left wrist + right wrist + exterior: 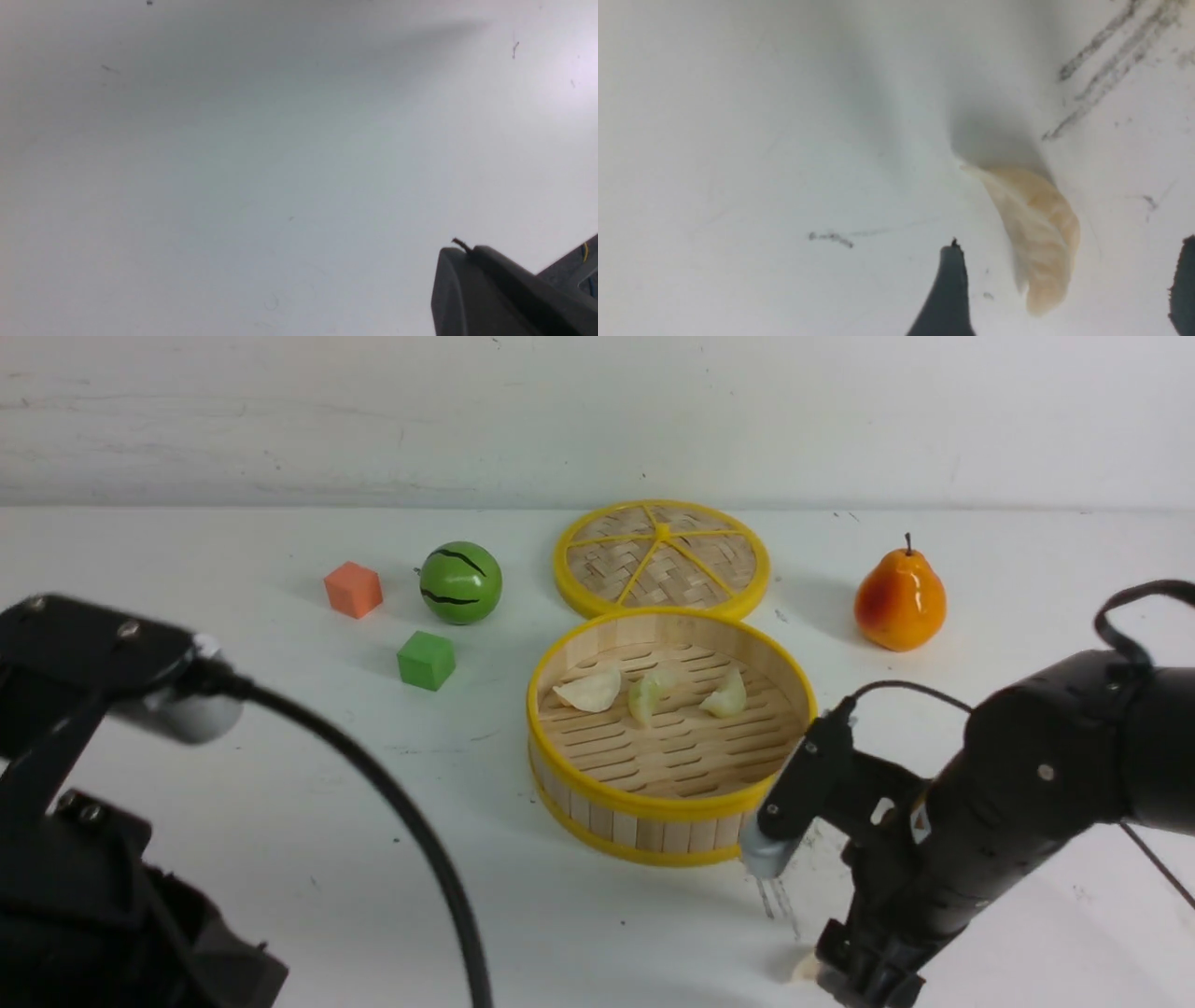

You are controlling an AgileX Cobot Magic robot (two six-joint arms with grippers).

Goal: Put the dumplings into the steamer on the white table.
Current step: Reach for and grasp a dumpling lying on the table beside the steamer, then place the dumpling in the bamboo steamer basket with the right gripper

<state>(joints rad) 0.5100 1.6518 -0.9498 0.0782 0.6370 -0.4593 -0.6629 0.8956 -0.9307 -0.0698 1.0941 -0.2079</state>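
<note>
1. Hazard, off-centre closing: the dumpling on the table point(1036, 224) sits nearer one finger point(948, 289) than the other. If you close from here, that finger will likely meet it first and push or spin it instead of pinching it.
2. Hazard, slip: the piece looks glossy and curved, tapering to thin ends. A pinch near an end would probably squirt it out.
3. Hazard, collision: the steamer point(653, 807) stands just beside the right arm. A low carry could catch its yellow rim and shove it, along with the three dumplings point(646, 695) lying inside.
4. Right gripper point(1066, 261): fingers wide apart, low over the white table point(280, 803). They straddle the dumpling, and neither appears to touch it.
5. Left gripper point(486, 289): fingers together, over bare table, well apart from the work.
6. Count: you can see four dumplings, three in the steamer and one outside it.
</note>
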